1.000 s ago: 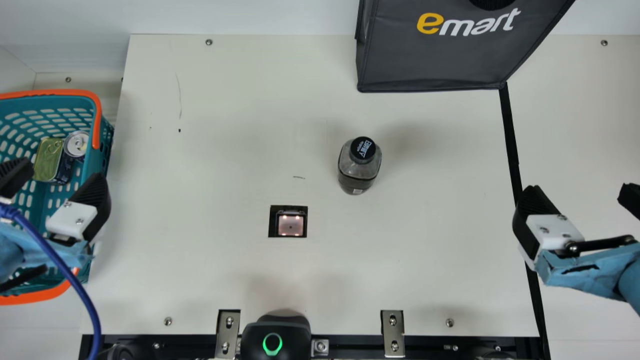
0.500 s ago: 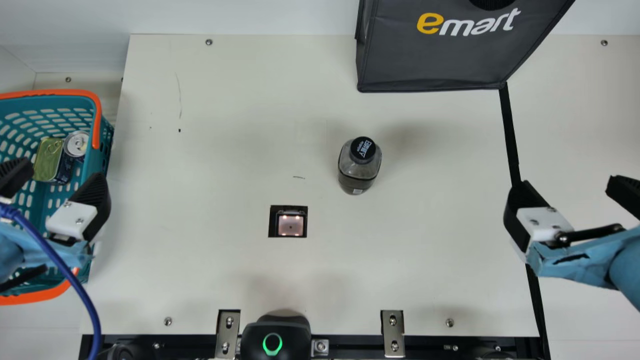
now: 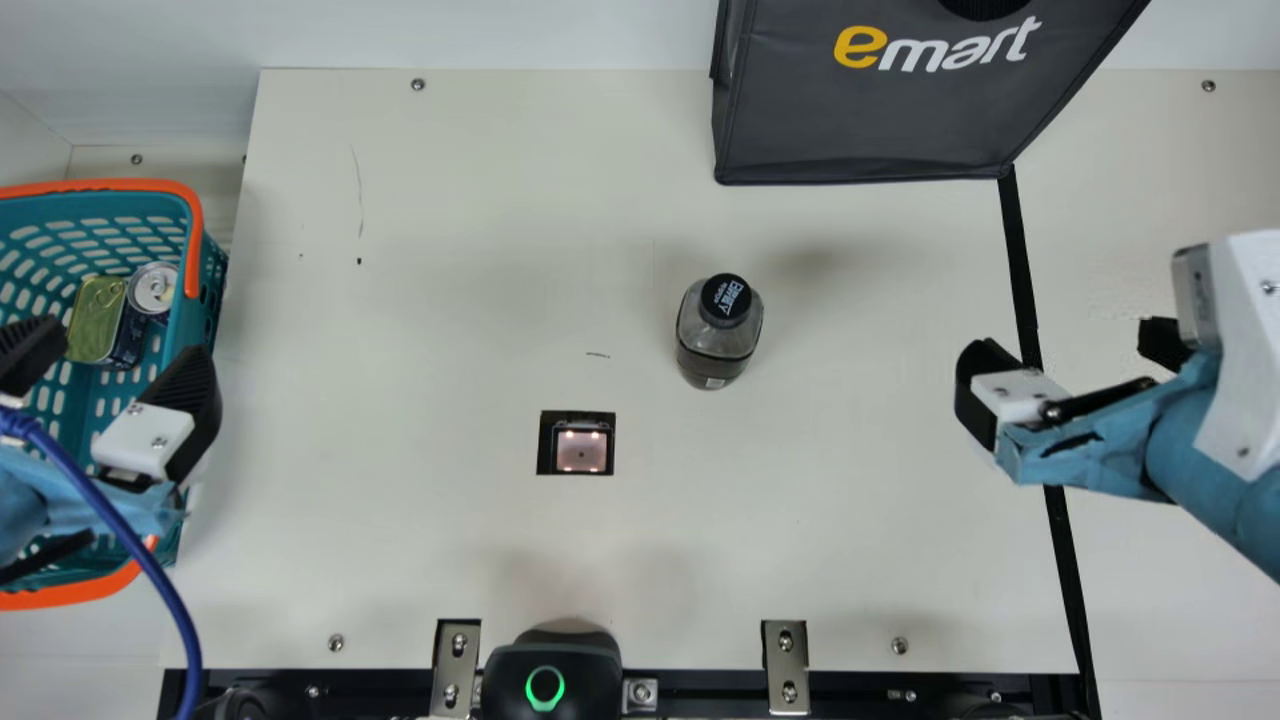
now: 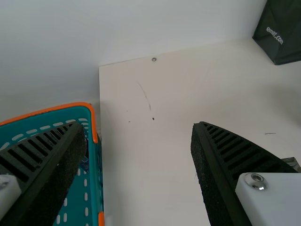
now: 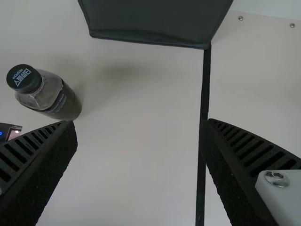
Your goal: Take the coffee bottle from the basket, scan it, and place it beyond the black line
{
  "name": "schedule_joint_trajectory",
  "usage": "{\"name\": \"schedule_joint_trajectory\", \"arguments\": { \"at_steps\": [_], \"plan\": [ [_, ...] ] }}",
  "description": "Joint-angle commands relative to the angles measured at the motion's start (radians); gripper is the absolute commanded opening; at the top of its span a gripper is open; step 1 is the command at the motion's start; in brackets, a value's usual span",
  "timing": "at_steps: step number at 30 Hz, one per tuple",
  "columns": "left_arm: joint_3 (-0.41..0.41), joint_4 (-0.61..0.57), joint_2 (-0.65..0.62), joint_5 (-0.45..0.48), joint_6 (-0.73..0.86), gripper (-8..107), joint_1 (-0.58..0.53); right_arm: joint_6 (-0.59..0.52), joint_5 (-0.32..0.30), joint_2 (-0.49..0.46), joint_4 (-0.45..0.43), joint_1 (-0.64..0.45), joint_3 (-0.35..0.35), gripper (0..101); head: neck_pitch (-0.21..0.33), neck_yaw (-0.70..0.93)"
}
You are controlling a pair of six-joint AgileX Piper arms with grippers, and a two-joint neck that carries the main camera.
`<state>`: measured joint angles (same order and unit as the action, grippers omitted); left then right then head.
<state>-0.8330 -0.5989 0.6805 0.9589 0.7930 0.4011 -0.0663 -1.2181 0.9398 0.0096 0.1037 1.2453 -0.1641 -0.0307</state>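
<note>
Coffee bottle (image 3: pixel 718 335) stands upright on the cream table (image 3: pixel 800 560), near the square scanner window (image 3: pixel 581 450) and short of the black line (image 3: pixel 1020 260). Above that line hangs the right gripper (image 3: pixel 1072 350), its fingers wide apart. Across the table, the left gripper (image 3: pixel 112 372), fingers also apart, hovers over a teal basket (image 3: pixel 212 290) holding a can (image 3: pixel 153 287) and a tin (image 3: pixel 97 310). A dark bag (image 3: pixel 860 120) sits at the far edge.

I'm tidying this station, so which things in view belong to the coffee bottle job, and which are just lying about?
For the job:
- coffee bottle
- square scanner window
- black line
- basket, the bottle's stated source

Just lying about:
- dark bag
- flat tin and round can, in the basket
</note>
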Motion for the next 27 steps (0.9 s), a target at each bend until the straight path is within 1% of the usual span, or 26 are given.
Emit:
{"name": "schedule_joint_trajectory", "arguments": {
  "at_steps": [1, 13, 21, 27],
  "plan": [
    [0.0, 0.0, 0.0, 0.0, 0.0, 90, 0.0, -0.001, -0.002, 0.017, 0.01, 0.004, 0.006, 91, 0.026, 0.003],
    [0.0, 0.0, 0.0, 0.0, 0.0, 90, 0.0, -0.009, -0.002, 0.098, 0.088, 0.056, 0.063, 91, 0.026, 0.003],
    [0.0, 0.0, 0.0, 0.0, 0.0, 90, 0.0, -0.016, -0.002, 0.139, 0.093, 0.116, 0.085, 91, 0.026, 0.003],
    [0.0, 0.0, 0.0, 0.0, 0.0, 90, 0.0, -0.028, 0.028, 0.169, 0.09, 0.158, 0.07, 91, 0.026, 0.003]
  ]
}}
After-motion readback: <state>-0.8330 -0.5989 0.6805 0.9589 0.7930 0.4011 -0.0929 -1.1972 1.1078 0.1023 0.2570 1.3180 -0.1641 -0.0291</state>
